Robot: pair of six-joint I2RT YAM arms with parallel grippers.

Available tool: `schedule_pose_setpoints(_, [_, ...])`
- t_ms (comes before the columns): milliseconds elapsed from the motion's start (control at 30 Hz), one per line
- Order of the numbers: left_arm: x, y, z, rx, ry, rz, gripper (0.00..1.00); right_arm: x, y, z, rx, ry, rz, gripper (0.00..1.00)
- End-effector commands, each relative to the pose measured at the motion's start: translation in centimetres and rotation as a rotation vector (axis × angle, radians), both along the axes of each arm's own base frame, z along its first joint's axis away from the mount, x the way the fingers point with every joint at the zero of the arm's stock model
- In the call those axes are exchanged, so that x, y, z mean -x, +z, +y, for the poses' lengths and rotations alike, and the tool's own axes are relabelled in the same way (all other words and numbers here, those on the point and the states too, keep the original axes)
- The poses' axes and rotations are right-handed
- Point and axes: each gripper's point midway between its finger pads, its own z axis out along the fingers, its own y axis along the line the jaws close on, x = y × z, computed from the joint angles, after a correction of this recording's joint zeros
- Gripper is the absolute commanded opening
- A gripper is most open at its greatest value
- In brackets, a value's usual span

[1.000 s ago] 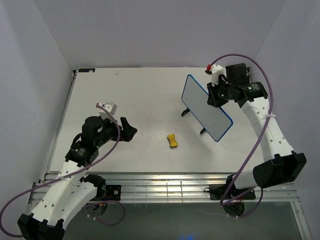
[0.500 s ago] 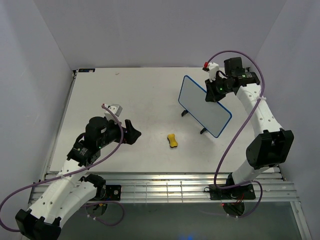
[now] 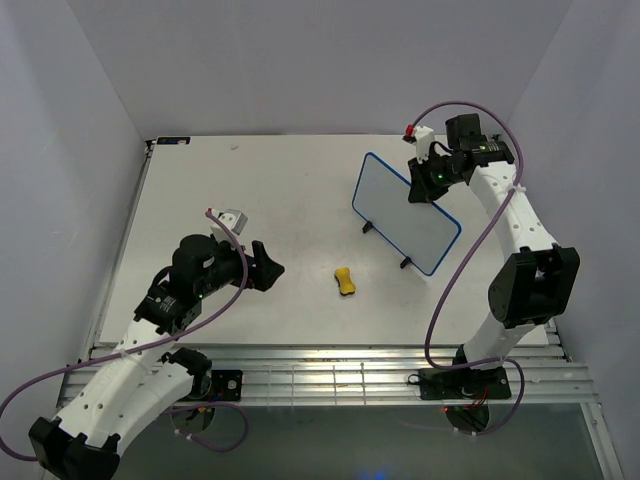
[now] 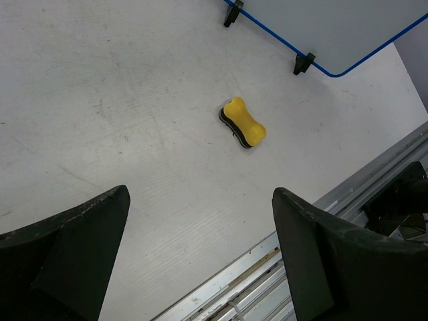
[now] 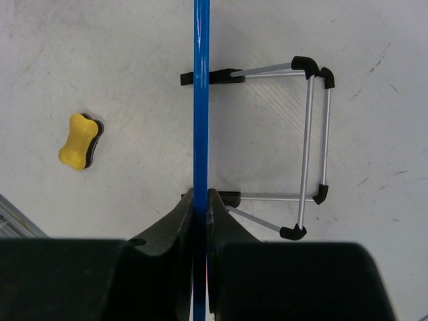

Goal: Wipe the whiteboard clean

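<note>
Whiteboard (image 3: 405,212) rim tight between right jaws

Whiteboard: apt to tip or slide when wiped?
Likely stiff: the whiteboard shows as a straight thin edge in the right wrist view. Probably tippy alone, standing on a light wire stand. The right gripper clamped on its rim should steady it.

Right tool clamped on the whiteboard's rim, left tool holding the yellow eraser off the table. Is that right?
No. The right tool does clamp the whiteboard rim, but the left tool is open and empty: the left wrist view shows the yellow eraser lying on the table, apart from its fingers.
</note>
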Motion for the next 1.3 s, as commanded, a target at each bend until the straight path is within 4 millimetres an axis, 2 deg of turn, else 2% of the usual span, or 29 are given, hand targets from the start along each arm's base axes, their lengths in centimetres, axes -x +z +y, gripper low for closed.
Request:
schedule_pose_setpoints(0, [0.1, 0.1, 0.1, -0.007, 0.001, -0.018, 0.98, -0.5, 0.7, -0.4, 0.002, -0.006, -0.042, 0.10])
schedule_pose_setpoints(33, [0.1, 0.2, 0.1, -0.005, 0.001, -0.021, 0.98, -0.6, 0.7, -0.5, 0.007, -0.018, -0.044, 0.21])
schedule_pose_setpoints(300, [0.2, 0.0, 0.0, -0.009, -0.003, -0.018, 0.98, -2.4, -0.5, -2.6, 0.103, -0.112, -0.060, 0.50])
schedule_pose_setpoints(367, [0.2, 0.0, -0.1, -0.007, -0.007, -0.017, 0.98, -3.1, -1.1, -3.2, 0.131, -0.136, -0.068, 0.69])
schedule_pose_setpoints(433, [0.3, 0.1, -0.1, -0.007, -0.008, -0.017, 0.98, -3.5, -1.8, -3.3, 0.140, -0.135, -0.077, 0.78])
schedule_pose_setpoints(633, [0.4, 0.1, -0.3, -0.004, -0.022, -0.017, 0.98, -5.6, -3.4, -5.1, 0.197, -0.186, -0.061, 0.82])
schedule_pose_setpoints(800, [0.5, 0.2, -0.4, -0.001, -0.029, -0.019, 0.98, -7.2, -3.7, -6.6, 0.228, -0.224, -0.092, 0.87])
schedule_pose_setpoints(967, [0.5, 0.2, -0.4, -0.002, -0.029, -0.022, 0.98, -7.5, -3.6, -6.6, 0.219, -0.216, -0.094, 0.98])
schedule_pose_setpoints(1133, [0.2, 0.3, 0.1, -0.011, 0.006, -0.025, 0.98, -7.3, -3.2, -6.9, 0.226, -0.225, -0.103, 0.90])
schedule_pose_setpoints(1267, [-0.1, 0.2, 0.5, -0.020, 0.034, -0.025, 0.98, -7.2, -2.2, -7.2, 0.231, -0.252, -0.124, 0.90])
